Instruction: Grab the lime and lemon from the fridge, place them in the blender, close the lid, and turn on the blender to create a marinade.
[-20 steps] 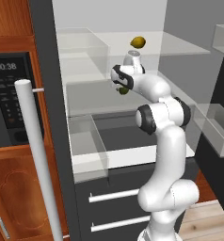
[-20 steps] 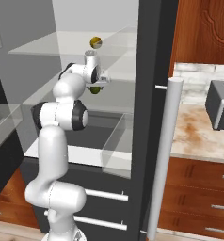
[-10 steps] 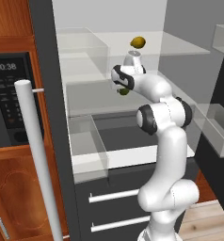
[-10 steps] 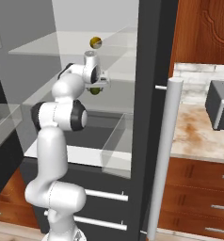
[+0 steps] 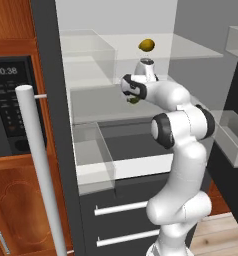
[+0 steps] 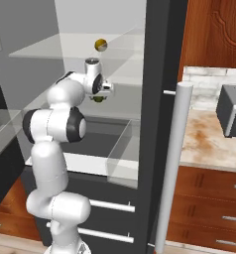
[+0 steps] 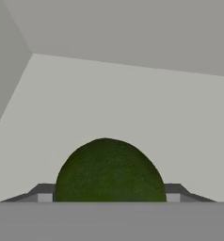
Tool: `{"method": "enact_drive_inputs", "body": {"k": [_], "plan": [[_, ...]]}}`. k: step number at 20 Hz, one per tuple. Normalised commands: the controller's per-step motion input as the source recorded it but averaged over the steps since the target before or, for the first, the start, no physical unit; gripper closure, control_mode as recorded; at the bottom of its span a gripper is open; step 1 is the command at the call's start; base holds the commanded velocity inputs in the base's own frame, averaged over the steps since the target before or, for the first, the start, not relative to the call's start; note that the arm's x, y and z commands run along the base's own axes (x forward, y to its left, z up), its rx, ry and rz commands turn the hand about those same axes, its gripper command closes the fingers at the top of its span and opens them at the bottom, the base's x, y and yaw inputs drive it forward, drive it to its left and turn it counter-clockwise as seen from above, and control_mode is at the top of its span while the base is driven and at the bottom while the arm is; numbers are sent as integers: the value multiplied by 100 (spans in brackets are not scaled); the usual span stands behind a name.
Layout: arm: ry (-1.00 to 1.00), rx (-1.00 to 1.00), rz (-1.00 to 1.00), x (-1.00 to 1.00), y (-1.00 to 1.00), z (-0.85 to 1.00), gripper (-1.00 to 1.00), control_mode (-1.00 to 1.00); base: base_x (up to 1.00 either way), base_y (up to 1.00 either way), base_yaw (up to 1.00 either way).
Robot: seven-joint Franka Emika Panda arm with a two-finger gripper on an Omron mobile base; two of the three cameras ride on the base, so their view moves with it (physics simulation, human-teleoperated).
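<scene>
The lime [image 7: 109, 169], dark green and round, sits between my gripper's [image 7: 109, 195] two fingertips [image 7: 44, 194], which press against its left and right sides. From the base, the lime [image 5: 134, 100] peeks out under the hand just above the fridge's [image 5: 56, 100] middle glass shelf. My gripper [image 5: 133, 96] points down over it, well inside the fridge. The yellow lemon [image 5: 147, 45] lies on the glass shelf above, just behind and over the hand. In the right base view the lemon [image 6: 101, 45] is above the gripper [image 6: 99, 96] and the lime [image 6: 98, 98].
A clear door bin [image 5: 93, 145] stands below the shelf. The open door's bins [image 5: 231, 142] are on the right, and the other open door's long white handle [image 5: 38, 170] is close on the left. A black microwave [image 5: 11, 105] is set in the wooden cabinet. A marble counter [image 6: 209, 144] lies right of the fridge.
</scene>
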Motion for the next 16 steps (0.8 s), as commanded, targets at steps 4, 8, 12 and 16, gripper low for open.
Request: {"method": "enact_drive_inputs", "body": {"k": [4,8,12,16], "plan": [[-11,0,0,-99,0,-80,100,-100,0,0,0],[-5,0,0,-100,0,14,100,-100,0,0,0],[-3,0,0,-100,0,42,100,-100,0,0,0],[-6,0,0,-100,0,56,100,-100,0,0,0]]}}
